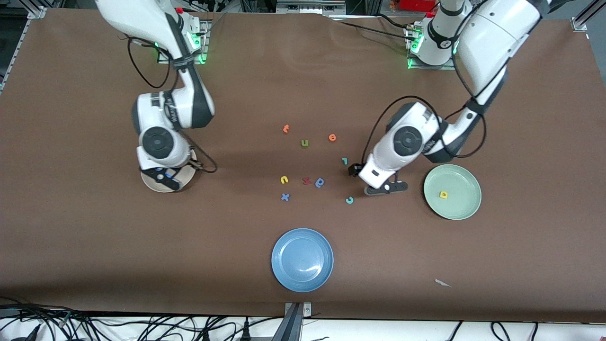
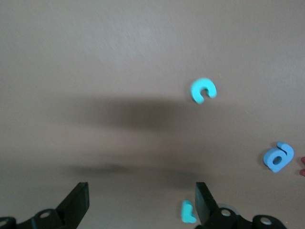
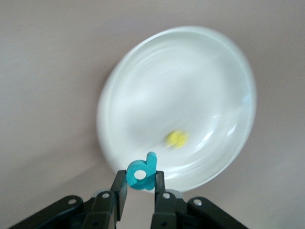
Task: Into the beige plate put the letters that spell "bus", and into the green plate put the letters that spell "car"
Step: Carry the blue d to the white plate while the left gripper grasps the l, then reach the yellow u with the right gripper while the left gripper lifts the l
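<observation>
The right pincer [image 3: 139, 185] pinches the teal "b" [image 3: 141, 172] over the beige plate [image 3: 209, 62], where a yellow letter [image 3: 177, 138] lies. The left pincer [image 2: 142, 202] gapes empty above the worktop [image 1: 473, 265] near the teal "c" [image 2: 203, 90] and teal "r" [image 2: 188, 211]; the yellow "a" [image 1: 443, 194] sits in the green plate [image 1: 461, 210].

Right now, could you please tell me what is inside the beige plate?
The right wrist view shows one small yellow letter lying in the beige plate. The right gripper, fingers shut on the teal "b", hangs over its rim, hiding a strip of the plate.
</observation>
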Motion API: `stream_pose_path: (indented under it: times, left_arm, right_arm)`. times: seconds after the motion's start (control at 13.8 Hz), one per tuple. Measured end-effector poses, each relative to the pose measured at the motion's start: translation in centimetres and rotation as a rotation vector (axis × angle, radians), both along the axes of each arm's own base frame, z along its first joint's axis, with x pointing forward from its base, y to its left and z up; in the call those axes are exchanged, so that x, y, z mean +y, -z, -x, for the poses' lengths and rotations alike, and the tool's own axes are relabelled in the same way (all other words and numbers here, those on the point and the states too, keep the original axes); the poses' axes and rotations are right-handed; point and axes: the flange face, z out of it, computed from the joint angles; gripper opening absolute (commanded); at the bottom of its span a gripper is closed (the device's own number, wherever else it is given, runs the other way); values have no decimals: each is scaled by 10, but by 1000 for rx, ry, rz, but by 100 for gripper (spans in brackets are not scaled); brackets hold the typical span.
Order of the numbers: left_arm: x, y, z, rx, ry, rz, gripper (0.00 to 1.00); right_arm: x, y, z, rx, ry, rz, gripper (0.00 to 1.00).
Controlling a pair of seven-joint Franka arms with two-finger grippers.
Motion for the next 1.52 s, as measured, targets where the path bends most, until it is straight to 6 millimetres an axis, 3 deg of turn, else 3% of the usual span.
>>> stream_pose_path:
  times: [0.22,0.43,0.51,0.58,0.65,0.72,1.01,1.16,1.52]
  left_arm:
    - [-33,10,22,9,-49,-31,83]
    - [-46,20,32,14,-63,-31,77]
    - [-49,24,34,16,-62,-27,74]
    - [-52,28,37,20,-58,-26,71]
    - [-55,33,40,23,-55,-28,67]
    - [-57,37,42,25,-54,-31,63]
    - [-59,44,46,35,-50,-33,47]
    - [-58,45,45,35,-52,-34,39]
    - [-58,47,45,38,-53,-35,23]
  right_arm:
    - [-75,16,6,38,-66,-31,12]
    - [-120,40,18,32,-92,-52,13]
    - [-125,44,20,30,-92,-55,20]
    - [-124,46,21,29,-95,-59,50]
    - [-121,47,21,27,-98,-64,92]
    - [-118,47,21,26,-102,-65,99]
    - [-107,43,17,15,-112,-75,99]
    - [-86,30,10,15,-98,-104,99]
    - [39,-18,-9,-44,-143,-208,100]
